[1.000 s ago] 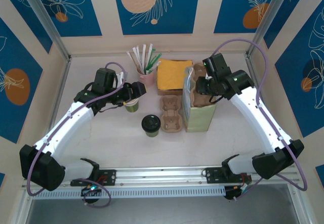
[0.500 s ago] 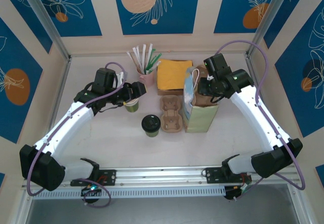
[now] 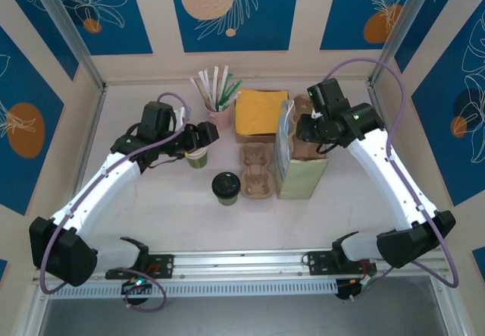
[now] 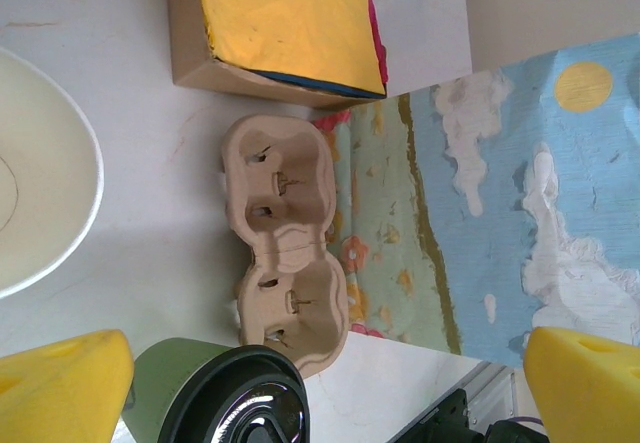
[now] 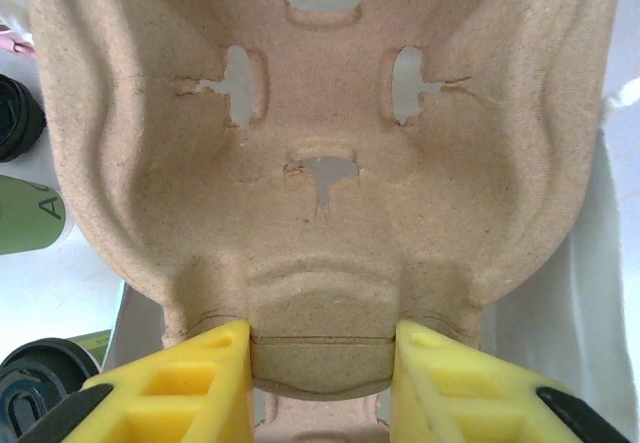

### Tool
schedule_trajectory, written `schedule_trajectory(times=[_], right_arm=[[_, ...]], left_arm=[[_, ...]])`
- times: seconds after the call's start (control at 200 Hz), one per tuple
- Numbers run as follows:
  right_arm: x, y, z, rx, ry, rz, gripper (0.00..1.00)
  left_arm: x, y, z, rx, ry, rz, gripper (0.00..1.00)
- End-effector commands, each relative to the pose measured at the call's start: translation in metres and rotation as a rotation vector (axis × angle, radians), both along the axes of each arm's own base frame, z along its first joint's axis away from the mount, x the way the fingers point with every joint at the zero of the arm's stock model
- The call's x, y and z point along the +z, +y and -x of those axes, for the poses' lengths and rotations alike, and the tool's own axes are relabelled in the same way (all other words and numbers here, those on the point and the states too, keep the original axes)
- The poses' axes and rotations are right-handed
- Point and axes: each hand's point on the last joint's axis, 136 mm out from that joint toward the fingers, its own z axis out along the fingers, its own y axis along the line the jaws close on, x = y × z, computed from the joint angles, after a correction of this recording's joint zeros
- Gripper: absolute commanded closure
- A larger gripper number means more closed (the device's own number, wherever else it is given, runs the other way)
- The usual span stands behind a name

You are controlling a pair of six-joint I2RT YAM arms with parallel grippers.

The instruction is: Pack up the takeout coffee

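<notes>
Over the paper bag point(image 3: 299, 171) on the right, your right gripper point(image 5: 325, 363) has its jaws partly closed. Its yellow fingers point(image 5: 190, 383) pinch the middle bridge of a held carrier point(image 5: 320, 143). Your left gripper point(image 3: 203, 140), left of centre, has its jaws spread as wide as they go and grips nothing. It hangs just beside the lidless green cup point(image 3: 197, 158); you cannot tell from above whether they touch.

Count two cardboard carriers: the held one and a second carrier point(image 3: 255, 171) lying on the table point(image 3: 167, 215). There are two green cups, one lidded and one lidless. There is one pink cup of straws point(image 3: 220, 114), one bag and one box of yellow napkins point(image 3: 260, 114).

Your takeout coffee point(image 3: 226, 188) stands upright just left of the second carrier. It is nearer than the left gripper, a little to its right and apart from it. It is well to the left of the right gripper. In the left wrist view its black lid point(image 4: 235, 408) sits low between the spread fingers.
</notes>
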Motion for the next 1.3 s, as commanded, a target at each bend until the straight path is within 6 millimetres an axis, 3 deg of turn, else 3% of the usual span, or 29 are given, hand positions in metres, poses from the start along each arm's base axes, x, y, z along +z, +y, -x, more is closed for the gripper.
schedule_trajectory(times=[0.0,0.34,0.57,1.295], right_arm=[[0.018,-0.002,0.009,0.017,-0.031,-0.023,0.67],[0.014,-0.007,0.012,0.005,-0.024,-0.014,0.67],[-0.005,-0.005,0.013,0.010,0.033,-0.011,0.67],[-0.037,-0.001,0.014,0.035,0.132,0.022,0.68]], left_arm=[[0.010,-0.005,0.003,-0.019,-0.035,0.015,0.00],[0.011,-0.008,0.005,-0.024,-0.040,0.015,0.00],[0.011,-0.008,0.007,-0.025,-0.041,0.013,0.00],[0.015,-0.011,0.010,-0.045,-0.056,0.015,0.00]])
